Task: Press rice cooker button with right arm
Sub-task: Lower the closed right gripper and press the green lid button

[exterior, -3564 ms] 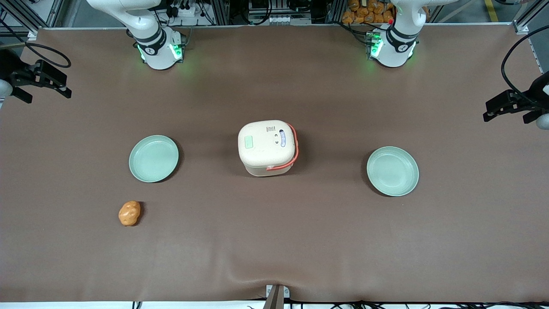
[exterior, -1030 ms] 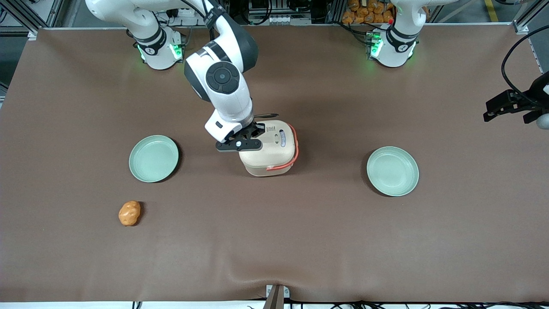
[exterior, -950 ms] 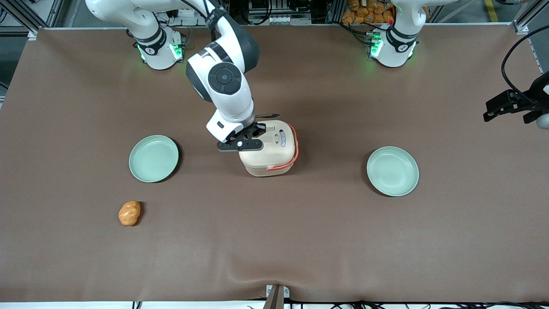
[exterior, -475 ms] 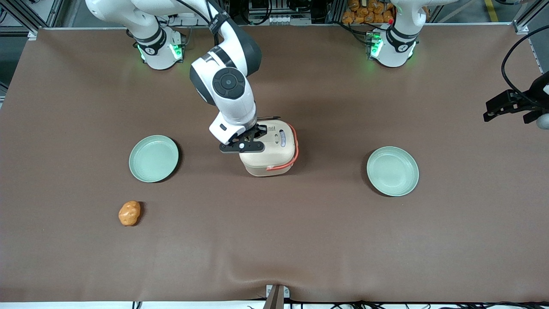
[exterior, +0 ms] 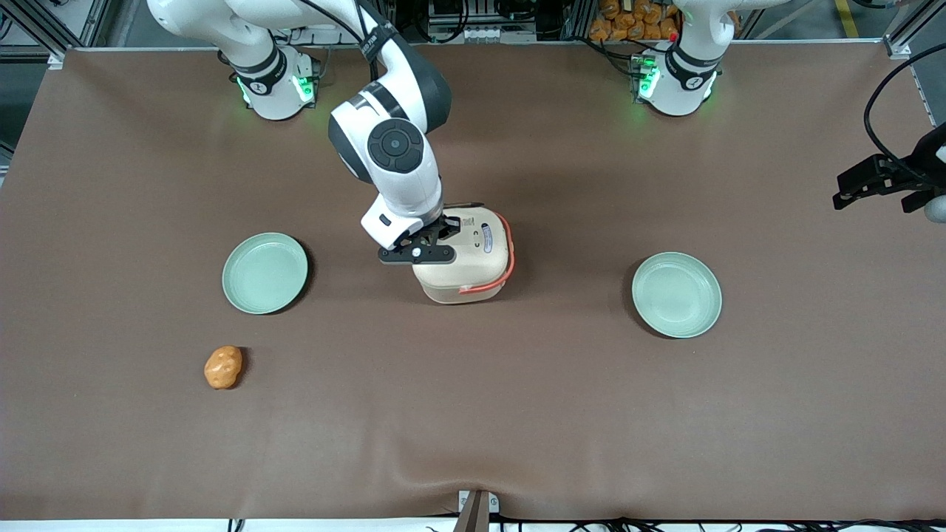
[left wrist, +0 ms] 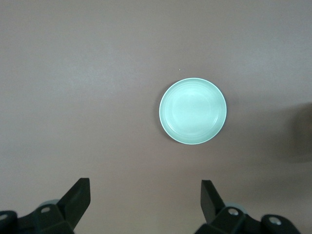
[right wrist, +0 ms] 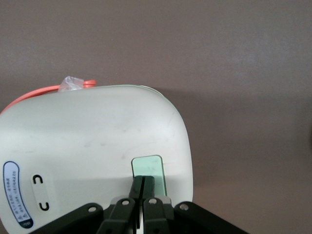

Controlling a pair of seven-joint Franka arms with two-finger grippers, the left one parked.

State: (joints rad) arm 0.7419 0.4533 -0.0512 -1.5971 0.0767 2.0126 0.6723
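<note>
- Your black two-finger gripper (right wrist: 142,181) has its fingers pressed together — tips on the pale green button (right wrist: 148,170).
- That button sits atop the cream rounded rice cooker (exterior: 465,258), mid-table between two pale green plates (exterior: 264,273).

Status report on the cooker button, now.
Claw shut, tips on the green button. Rice cooker upright, lid closed. Nothing in the way.

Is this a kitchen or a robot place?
Probably a robot lab. White robot arms are bolted to a brown-covered table, with metal framing and cables along its edge. The black gripper, fingers shut, sits on the cream rice cooker lid's pale green button.
</note>
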